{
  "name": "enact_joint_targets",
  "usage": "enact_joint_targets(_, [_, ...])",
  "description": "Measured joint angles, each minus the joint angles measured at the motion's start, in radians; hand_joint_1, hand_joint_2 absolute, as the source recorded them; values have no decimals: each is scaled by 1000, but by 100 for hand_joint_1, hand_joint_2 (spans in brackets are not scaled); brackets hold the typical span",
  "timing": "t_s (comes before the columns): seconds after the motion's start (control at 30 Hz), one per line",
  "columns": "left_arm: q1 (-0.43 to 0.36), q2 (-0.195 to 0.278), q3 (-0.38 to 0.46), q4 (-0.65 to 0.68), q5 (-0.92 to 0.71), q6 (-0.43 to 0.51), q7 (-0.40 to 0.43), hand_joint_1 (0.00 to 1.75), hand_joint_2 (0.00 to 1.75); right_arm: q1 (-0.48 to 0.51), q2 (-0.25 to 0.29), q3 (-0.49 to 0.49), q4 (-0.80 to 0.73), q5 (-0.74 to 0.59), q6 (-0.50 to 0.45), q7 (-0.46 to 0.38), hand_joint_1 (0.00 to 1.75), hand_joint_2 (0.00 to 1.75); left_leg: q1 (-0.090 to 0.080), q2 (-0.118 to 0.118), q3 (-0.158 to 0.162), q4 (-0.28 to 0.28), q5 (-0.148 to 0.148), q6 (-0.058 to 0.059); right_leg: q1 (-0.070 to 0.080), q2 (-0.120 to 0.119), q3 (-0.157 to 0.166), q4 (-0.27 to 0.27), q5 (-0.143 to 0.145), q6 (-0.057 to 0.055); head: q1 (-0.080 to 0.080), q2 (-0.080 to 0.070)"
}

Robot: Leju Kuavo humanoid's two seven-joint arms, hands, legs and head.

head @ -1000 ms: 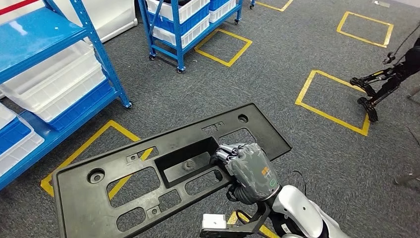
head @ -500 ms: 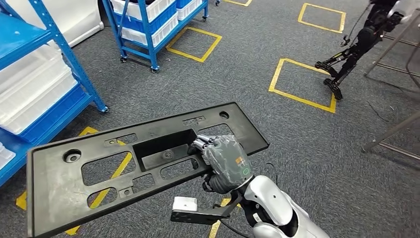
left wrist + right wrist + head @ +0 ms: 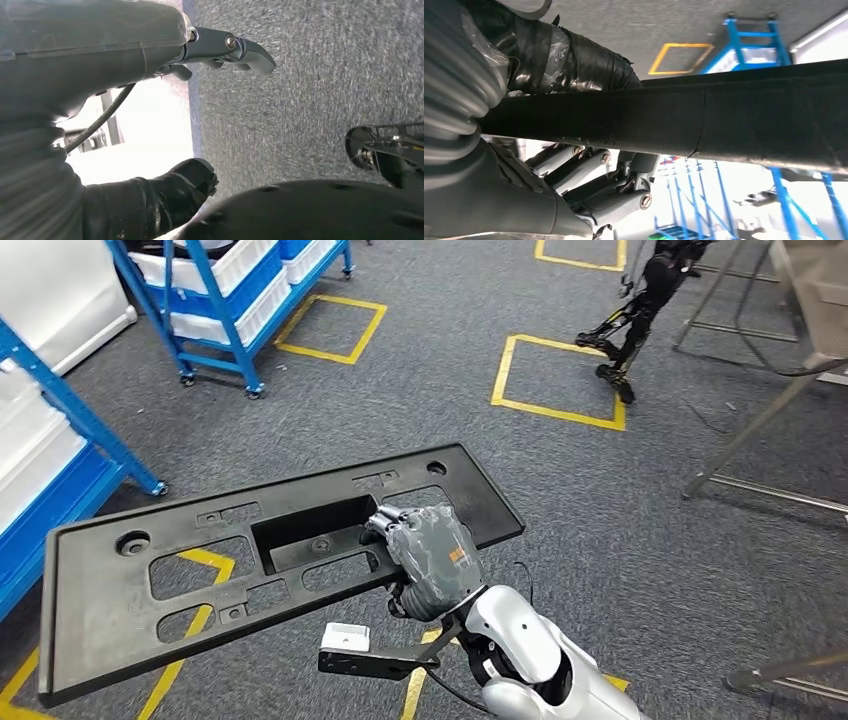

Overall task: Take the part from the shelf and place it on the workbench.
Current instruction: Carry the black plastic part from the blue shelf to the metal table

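The part [image 3: 100, 605] is a long flat black plastic panel with several cut-outs and a rectangular recess in its middle. It hangs level above the grey carpet in the head view, stretching from lower left to centre. My right hand [image 3: 430, 555] grips it at the near edge beside the recess, fingers curled over the top. In the right wrist view the panel's edge [image 3: 734, 120] runs across the picture, clamped between the thumb and fingers of my right hand [image 3: 574, 65]. In the left wrist view my left hand [image 3: 90, 60] has its fingers apart above the carpet and holds nothing.
Blue shelving with white bins [image 3: 50, 450] stands at the left, and a blue wheeled rack [image 3: 225, 295] is further back. Yellow tape squares [image 3: 555, 380] mark the carpet. Another robot's dark legs [image 3: 635, 315] and metal frame legs [image 3: 755, 420] stand at the upper right.
The whole picture has shifted left, so the camera has turned right. The shelving has slid toward the left edge and metal frames have come in at the right. My right hand still grips the panel.
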Motion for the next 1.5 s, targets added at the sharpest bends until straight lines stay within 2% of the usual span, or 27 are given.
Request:
enact_joint_targets(0.07, [2,1,-2,0,-7,5,-1,0,175,9,-21,1,-7,4,-9,7,175,175,1,-5,-3,-23,49,-1,1,27,-1,11,-4,1,0,0])
enact_joint_targets(0.1, [3,1,-2,0,-9,8,-3,0,175,17,-41,-1,-20,4,-17,10,175,175,2,-16,18,-82,91,1,1,40,-2,19,-7,4,0,0])
enact_joint_targets(0.17, [6,1,-3,0,-7,12,-7,0,175,30,-94,-10,-57,2,-33,14,175,175,5,-54,60,-187,136,6,1,63,-13,39,-16,15,0,0])
enact_joint_targets(0.23, [5,2,-3,0,-4,12,-8,0,175,31,-151,-28,-88,-15,-38,3,175,175,2,-70,71,-221,137,15,-3,82,-28,50,-16,29,1,0])
enact_joint_targets(0.3, [2,2,-2,0,-2,10,-2,0,175,25,-205,-59,-105,-40,-32,-22,175,175,1,-49,74,-232,144,28,-8,95,-35,48,-9,43,0,0])
enact_joint_targets(0.37, [0,2,-2,0,0,9,3,0,175,19,-250,-101,-117,-50,-26,-41,175,175,3,-26,81,-248,154,42,-7,58,-50,76,-28,55,4,0])
enact_joint_targets(0.43, [0,2,-2,0,0,8,4,0,175,14,-283,-138,-128,-51,-23,-48,175,175,4,-3,85,-256,158,49,-10,6,-96,174,-84,68,8,0])
enact_joint_targets(0.5, [1,2,-1,0,1,8,4,0,175,15,-302,-159,-132,-49,-19,-47,175,175,3,22,85,-256,157,49,-22,-8,-148,279,-123,80,8,0])
enact_joint_targets(0.53, [0,2,-1,0,3,7,4,0,175,19,-311,-166,-135,-47,-18,-45,175,175,3,34,86,-256,155,48,-28,-11,-155,294,-120,85,8,0])
enact_joint_targets(0.57, [-1,2,-1,0,5,7,4,0,175,24,-320,-173,-140,-45,-18,-41,175,175,3,46,87,-256,152,45,-35,-16,-143,270,-98,89,8,0])
enact_joint_targets(0.63, [-1,1,0,0,12,7,6,0,175,33,-344,-196,-158,-39,-19,-31,175,175,3,63,94,-256,146,37,-41,-48,-74,142,-38,95,8,0])
enact_joint_targets(0.7, [-2,0,2,0,18,7,10,0,175,40,-369,-222,-174,-31,-19,-23,175,175,0,74,100,-256,141,28,-34,-82,-24,46,-9,92,8,0])
enact_joint_targets(0.73, [-2,0,4,0,20,7,12,0,175,42,-379,-234,-181,-29,-20,-19,175,175,-1,79,102,-257,139,23,-28,-89,-18,32,-10,87,8,0])
enact_joint_targets(0.83, [-5,-5,6,0,22,3,18,0,175,58,-412,-269,-204,-27,-22,-15,175,175,3,96,109,-262,135,6,-19,-64,-20,27,-9,67,7,0])
enact_joint_targets(0.87, [-6,-7,7,0,22,0,21,0,175,66,-422,-282,-214,-26,-21,-14,175,175,6,89,111,-258,128,2,-18,-55,-16,21,-8,59,7,0])
enact_joint_targets(0.93, [-6,-10,7,0,17,-7,29,0,175,78,-434,-310,-232,-22,-17,-15,175,175,11,48,92,-205,90,-1,-20,-35,-6,9,-4,40,6,0])
enact_joint_targets(0.97, [-4,-10,7,0,13,-13,34,0,175,82,-436,-323,-238,-19,-13,-17,175,175,10,24,63,-145,59,2,-18,-24,-4,7,-4,32,5,0])
enact_joint_targets(1.03, [-3,-10,6,0,7,-23,41,0,175,94,-437,-340,-246,-10,-5,-21,175,175,5,4,-10,-11,10,8,-11,1,-3,9,-7,23,5,0])
enact_joint_targets(1.07, [-3,-10,6,0,4,-27,44,0,175,101,-438,-345,-250,-5,-2,-23,175,175,2,1,-37,28,7,11,-6,15,-2,10,-8,20,5,0])
enact_joint_targets(1.1, [-3,-10,6,0,3,-30,45,0,175,107,-438,-349,-253,0,0,-24,175,175,0,-1,-44,27,26,16,-3,29,-1,13,-10,18,5,0])
enact_joint_targets(1.17, [-3,-10,7,0,4,-34,47,0,175,107,-431,-351,-255,15,7,-26,175,175,-6,-18,-8,-81,107,28,1,56,1,19,-15,16,5,0])
enact_joint_targets(1.23, [-3,-7,10,0,15,-37,43,0,175,76,-388,-340,-227,49,14,-23,175,175,-7,-58,35,-198,159,38,1,85,-4,30,-19,19,6,0])
enact_joint_targets(1.3, [-7,-4,17,0,27,-37,36,0,175,33,-312,-314,-166,85,14,-11,175,175,-10,-74,51,-235,162,45,-6,113,-13,33,-18,31,6,0])
enact_joint_targets(1.33, [-11,-3,20,0,29,-37,36,0,175,17,-278,-301,-135,94,13,-6,175,175,-12,-64,56,-241,164,48,-11,125,-15,29,-14,38,5,0])
enact_joint_targets(1.37, [-14,-4,22,0,30,-36,38,0,175,2,-248,-290,-106,99,11,-2,175,175,-12,-55,62,-252,169,53,-12,123,-15,26,-13,44,5,0])
enact_joint_targets(1.4, [-17,-4,23,0,27,-37,46,0,175,-15,-223,-281,-79,101,11,2,175,175,-10,-46,70,-265,176,58,-10,100,-16,30,-16,48,6,0])
enact_joint_targets(1.5, [-18,-6,24,0,8,-43,85,0,175,-76,-151,-259,0,103,10,13,175,175,-8,-12,88,-293,186,65,-11,3,-74,147,-80,61,10,0])
